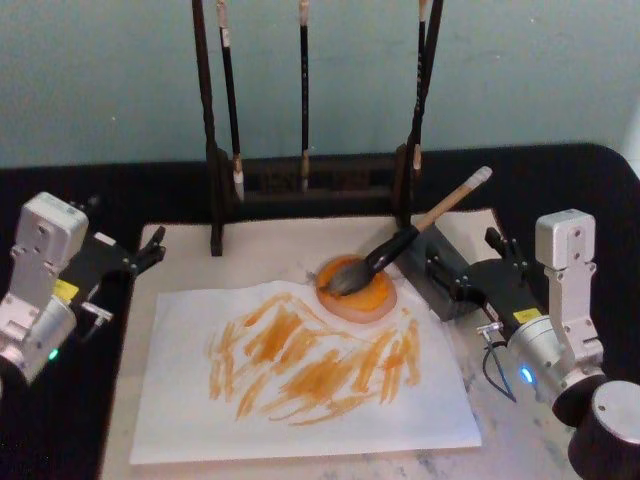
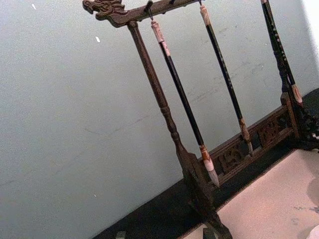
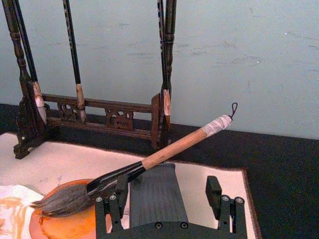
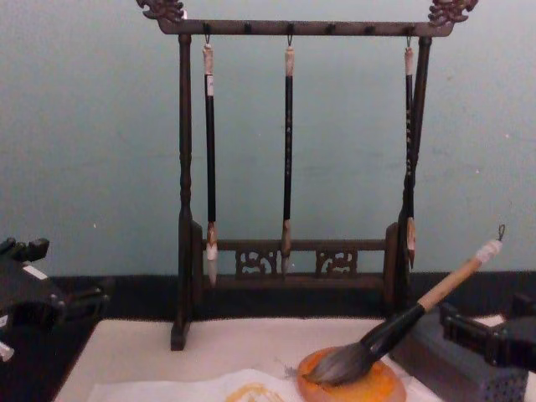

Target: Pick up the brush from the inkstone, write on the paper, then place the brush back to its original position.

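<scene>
A: Where is the brush (image 1: pixel 410 238)?

B: Bristles down in the orange inkstone (image 1: pixel 358 289), just past the far right corner of the paper (image 1: pixel 300 375). The handle slants up and away to the right, its lower part leaning across the grey block (image 1: pixel 446 268); white cap and black loop at the high end. Nothing grips it.

A: Right gripper (image 1: pixel 497 268)?

B: Right of the inkstone, just beside the block and near the handle. In the right wrist view its fingers (image 3: pixel 112 211) stand apart with the block between them; one finger sits close against the black ferrule. Touching or not, I cannot tell.

A: Left gripper (image 1: pixel 143 252)?

B: Parked at the left edge of the beige mat (image 1: pixel 270 250), well apart from the brush. Its tips point toward the mat's far left corner. Fingers spread.

A: The paper?

B: Flat on the mat, nearer than the inkstone, covered across the middle with orange strokes.

A: Behind?

B: A dark wooden rack (image 1: pixel 300 190) at the mat's far edge with three thin brushes (image 4: pixel 287 159) hanging, tips down.
</scene>
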### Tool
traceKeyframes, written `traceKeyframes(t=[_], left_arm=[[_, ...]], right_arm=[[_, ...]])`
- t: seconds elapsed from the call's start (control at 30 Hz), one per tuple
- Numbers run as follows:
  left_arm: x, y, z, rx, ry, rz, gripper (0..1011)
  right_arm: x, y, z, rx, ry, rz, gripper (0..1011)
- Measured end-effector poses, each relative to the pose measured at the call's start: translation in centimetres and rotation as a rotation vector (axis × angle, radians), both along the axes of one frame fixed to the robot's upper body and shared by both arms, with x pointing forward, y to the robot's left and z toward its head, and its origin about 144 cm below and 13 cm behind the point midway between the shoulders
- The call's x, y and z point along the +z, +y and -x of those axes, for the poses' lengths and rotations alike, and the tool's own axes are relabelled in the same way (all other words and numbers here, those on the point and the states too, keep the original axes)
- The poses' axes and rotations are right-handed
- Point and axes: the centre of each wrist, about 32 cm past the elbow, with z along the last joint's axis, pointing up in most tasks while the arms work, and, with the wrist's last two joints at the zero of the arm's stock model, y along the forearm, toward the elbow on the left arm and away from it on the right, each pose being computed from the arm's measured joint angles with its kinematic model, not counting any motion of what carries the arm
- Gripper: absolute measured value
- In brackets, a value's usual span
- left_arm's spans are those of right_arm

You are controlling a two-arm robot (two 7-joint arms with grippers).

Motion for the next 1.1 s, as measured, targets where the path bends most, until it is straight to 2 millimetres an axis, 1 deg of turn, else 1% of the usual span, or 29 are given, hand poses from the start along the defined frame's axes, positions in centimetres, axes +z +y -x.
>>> traceKeyframes(t=[1.1], left_arm=[[0.00, 0.00, 0.00, 0.000, 0.000, 0.000, 1001]], right_arm=[[0.04, 0.00, 0.00, 0.001, -0.001, -0.003, 1000]])
